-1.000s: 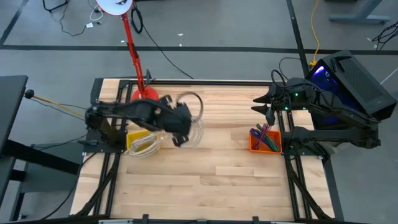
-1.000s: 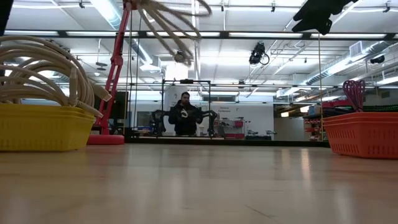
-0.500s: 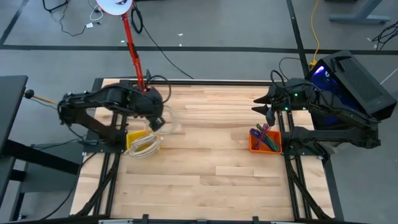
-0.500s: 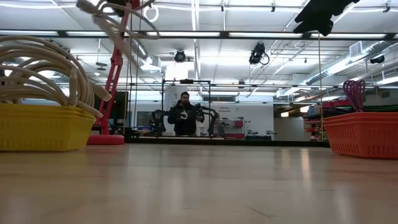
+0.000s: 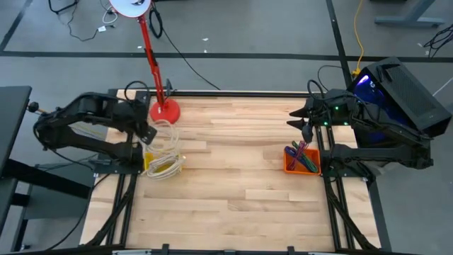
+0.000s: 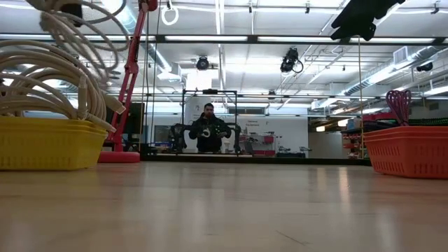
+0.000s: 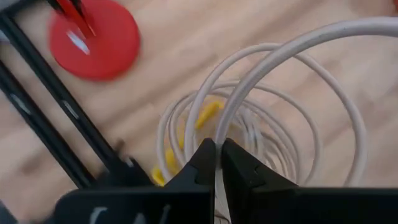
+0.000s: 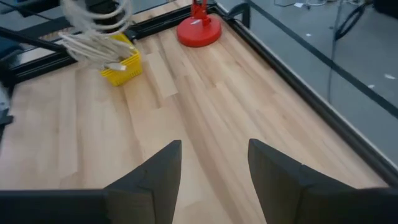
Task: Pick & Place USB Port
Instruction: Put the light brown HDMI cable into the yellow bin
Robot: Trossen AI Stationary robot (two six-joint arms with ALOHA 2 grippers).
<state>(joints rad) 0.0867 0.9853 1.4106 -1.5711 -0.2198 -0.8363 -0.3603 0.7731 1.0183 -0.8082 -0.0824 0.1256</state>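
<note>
Left gripper pinched tight on a coiled white USB cable, loops hanging above the yellow plastic basket of more cables, beside the round red lamp base. Right gripper parted partway and empty, raised near the orange basket at the wooden table edge.

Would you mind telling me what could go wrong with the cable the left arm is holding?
The left gripper is shut on one strand of the white cable, so the coil could slip out. Its loose loops hang over the yellow basket, beside the red lamp base, and might snag either one.
</note>
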